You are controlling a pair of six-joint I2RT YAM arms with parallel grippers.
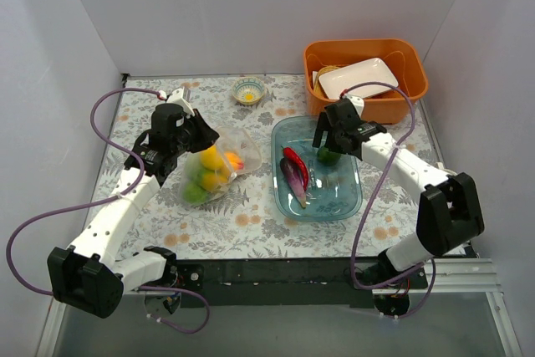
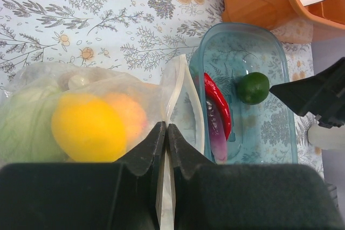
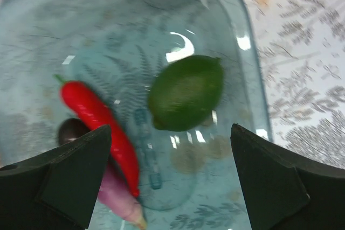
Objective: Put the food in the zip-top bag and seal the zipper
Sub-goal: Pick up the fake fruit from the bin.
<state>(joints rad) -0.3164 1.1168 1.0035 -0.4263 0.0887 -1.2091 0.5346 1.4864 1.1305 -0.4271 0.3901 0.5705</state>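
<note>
The clear zip-top bag (image 1: 219,165) lies left of the blue tray (image 1: 344,206) and holds a yellow lemon (image 2: 89,127), a peach (image 2: 129,114), a cabbage (image 2: 24,125) and a lime (image 1: 195,193). My left gripper (image 2: 165,129) is shut on the bag's mouth edge, where the whitish zipper (image 2: 180,87) runs. In the tray lie a red chilli (image 3: 99,117), a purple eggplant (image 1: 292,180) and a green lime (image 3: 186,92). My right gripper (image 3: 170,133) hangs open just above the tray, with that lime ahead of its fingertips.
An orange bin (image 1: 410,73) with a white dish (image 1: 358,78) stands at the back right, behind the tray. A small bowl (image 1: 248,90) sits at the back centre. White walls close in the floral table (image 1: 251,227) on three sides.
</note>
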